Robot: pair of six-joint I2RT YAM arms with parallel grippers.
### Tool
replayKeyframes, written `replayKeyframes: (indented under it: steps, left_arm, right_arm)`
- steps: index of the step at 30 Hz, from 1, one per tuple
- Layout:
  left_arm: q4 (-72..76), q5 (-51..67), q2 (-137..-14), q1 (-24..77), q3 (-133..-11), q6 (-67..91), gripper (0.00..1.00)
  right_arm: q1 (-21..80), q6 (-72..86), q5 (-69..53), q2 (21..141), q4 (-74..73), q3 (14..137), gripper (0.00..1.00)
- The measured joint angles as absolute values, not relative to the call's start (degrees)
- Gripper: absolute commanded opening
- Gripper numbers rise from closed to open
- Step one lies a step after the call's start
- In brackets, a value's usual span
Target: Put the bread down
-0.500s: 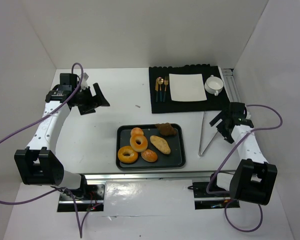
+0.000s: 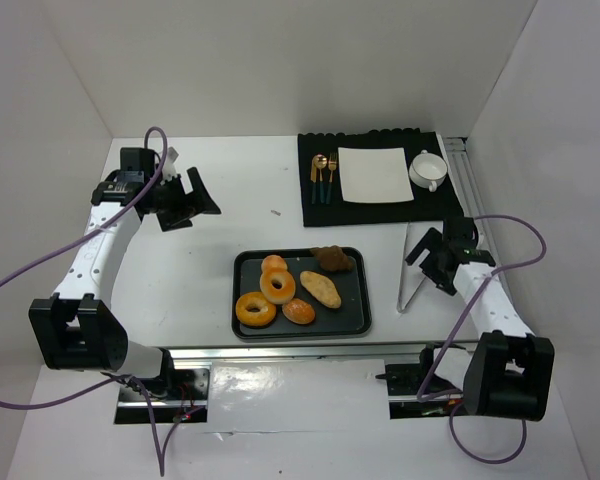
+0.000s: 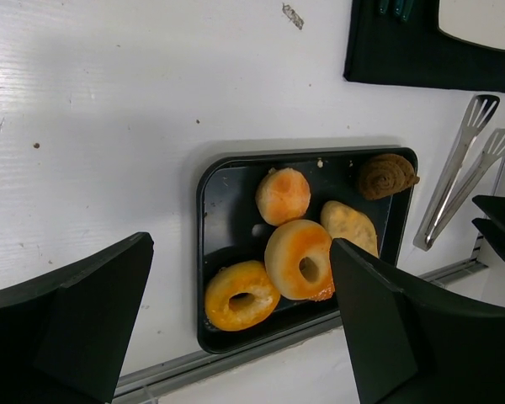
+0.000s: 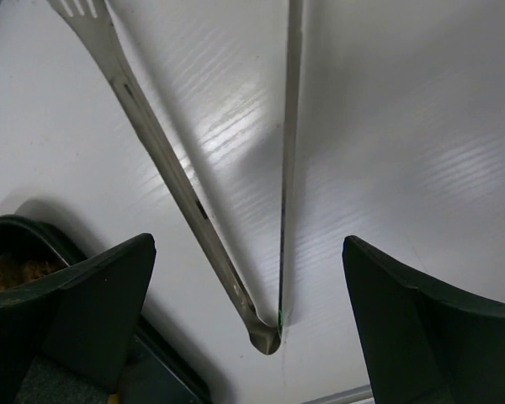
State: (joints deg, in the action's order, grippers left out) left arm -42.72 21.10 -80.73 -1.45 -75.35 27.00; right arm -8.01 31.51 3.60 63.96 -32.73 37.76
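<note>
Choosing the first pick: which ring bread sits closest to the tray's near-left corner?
The deeper-orange ring, alone at the left edge of the tray; the paler ring sits further in, beside the round roll.

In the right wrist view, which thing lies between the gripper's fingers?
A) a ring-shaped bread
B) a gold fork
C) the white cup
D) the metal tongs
D: the metal tongs lie, ungripped, between the wide-open fingers of the right gripper.
</note>
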Motion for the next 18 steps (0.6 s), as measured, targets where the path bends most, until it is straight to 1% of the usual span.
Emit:
replayKeyframes:
  steps: [7, 10, 15, 18]
  left_arm:
    - [-42.72, 21.17, -80.73, -1.45, -75.2, 27.09, 1.0]
    - [-42.61, 21.19, -80.82, -1.45, -75.2, 27.09, 1.0]
    - [-42.37, 21.23, -81.25, -1.45, -75.2, 27.11, 1.0]
    - [-42.39, 21.23, -81.38, -1.45, -75.2, 27.11, 1.0]
  right_arm:
    - [-3.68, 30.94, 1.83, 65.89, -28.36, 36.21, 0.99]
    - [-1.87, 30.81, 2.2, 68.45, -27.24, 36.07, 0.99]
    - [0.93, 32.03, 5.56, 75.37, -26.68, 36.14, 0.99]
    - [2.04, 32.73, 7.79, 76.51, -25.89, 36.69, 0.99]
